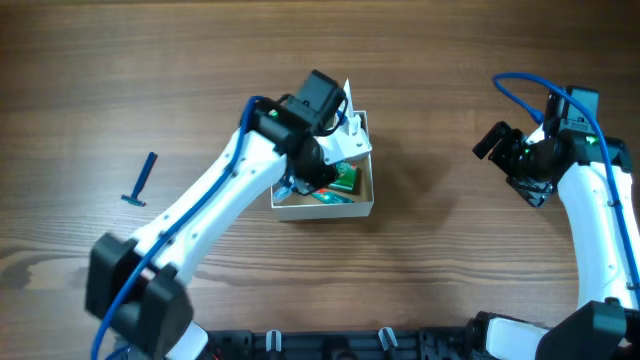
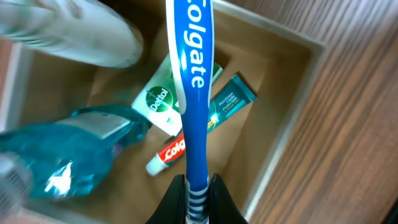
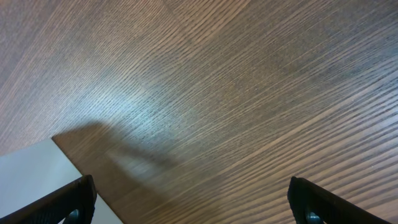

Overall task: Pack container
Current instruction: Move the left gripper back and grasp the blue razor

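Note:
The container [image 1: 366, 196], a white-walled box with a tan inside, sits mid-table; in the left wrist view its rim [image 2: 292, 134] runs down the right. My left gripper [image 2: 198, 194] is shut on a blue Colgate toothbrush [image 2: 191, 74] and holds it over the box. Inside lie a green Dettol soap pack [image 2: 158, 99], a red-and-teal Colgate toothpaste [image 2: 166, 155] tube and a teal bottle. A blurred white object [image 2: 74, 31] is at the top left. My right gripper [image 3: 193, 202] is open and empty over bare table at the right [image 1: 500, 140].
A blue razor [image 1: 141, 181] lies on the wooden table at the far left. The left arm [image 1: 215, 205] reaches diagonally across the box's left side. A pale surface [image 3: 31, 171] shows at the lower left of the right wrist view.

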{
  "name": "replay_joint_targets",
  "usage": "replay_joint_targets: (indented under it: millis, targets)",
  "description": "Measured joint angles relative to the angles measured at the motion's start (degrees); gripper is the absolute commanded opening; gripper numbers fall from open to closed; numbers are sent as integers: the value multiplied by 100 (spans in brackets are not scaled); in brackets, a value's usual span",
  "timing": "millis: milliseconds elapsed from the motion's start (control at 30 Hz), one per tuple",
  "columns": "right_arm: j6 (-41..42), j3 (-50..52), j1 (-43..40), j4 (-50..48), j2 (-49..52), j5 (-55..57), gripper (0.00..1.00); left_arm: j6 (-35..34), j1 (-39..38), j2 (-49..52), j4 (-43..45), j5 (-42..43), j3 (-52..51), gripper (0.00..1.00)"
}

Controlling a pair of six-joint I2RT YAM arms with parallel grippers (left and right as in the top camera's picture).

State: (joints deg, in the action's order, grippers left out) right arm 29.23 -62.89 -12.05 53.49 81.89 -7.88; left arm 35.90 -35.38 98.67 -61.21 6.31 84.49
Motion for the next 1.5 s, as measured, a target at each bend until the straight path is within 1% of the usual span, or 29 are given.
replay_joint_targets:
  millis: [33,67,100,133,167,200,233,267,333,400,433,500,533,600,633,700,800,867,933,1167,1433,1500]
  targets:
    - [0,0,0,2,0,0,100,7,0,131,46,-9,0,4]
    - [0,0,0,2,0,0,100,7,0,199,85,-24,0,9]
    - [0,0,0,4,0,0,100,9,0,232,142,-42,-2,33]
    - [0,0,0,2,0,0,100,28,0,238,197,-44,-2,43]
    - [0,0,0,4,0,0,100,48,0,238,216,-52,-2,50]
    - [0,0,0,4,0,0,100,44,0,238,188,-72,-2,60]
    - [0,0,0,4,0,0,100,59,0,238,125,-87,-2,68]
    - [0,0,0,4,0,0,100,50,0,236,17,-105,0,81]
    - [0,0,0,4,0,0,100,31,0,227,-348,-195,0,100]
    - [0,0,0,4,0,0,100,-151,2,157,-577,-343,0,100]
    - [0,0,0,2,0,0,100,-345,11,72,-636,-476,0,100]
    - [0,0,0,2,0,0,100,-837,125,-299,-732,-752,2,100]
    - [0,0,0,4,0,0,100,-1154,348,-625,-765,-874,9,100]
    - [0,0,0,2,0,0,100,-1657,1152,-1150,-732,-997,55,100]
    - [-2,0,0,4,0,0,100,-1963,1823,-1357,-656,-1082,107,100]
    - [-2,0,0,7,0,0,100,-2247,2643,-1397,-511,-1080,131,100]
    - [-17,0,0,4,0,0,100,-2568,4155,-1021,-343,-946,131,100]
    - [-20,0,0,4,0,0,100,-2647,4627,-632,-310,-809,133,100]
    - [-20,0,0,7,0,0,100,-2712,4975,-37,-299,-675,133,100]
    - [-87,0,0,9,0,0,100,-2811,5270,1545,-72,-597,129,100]
    - [-146,0,0,28,0,0,100,-2811,5270,2299,70,-592,129,100]
    - [-149,0,0,31,0,0,100,-2822,5270,2310,107,-601,125,91]
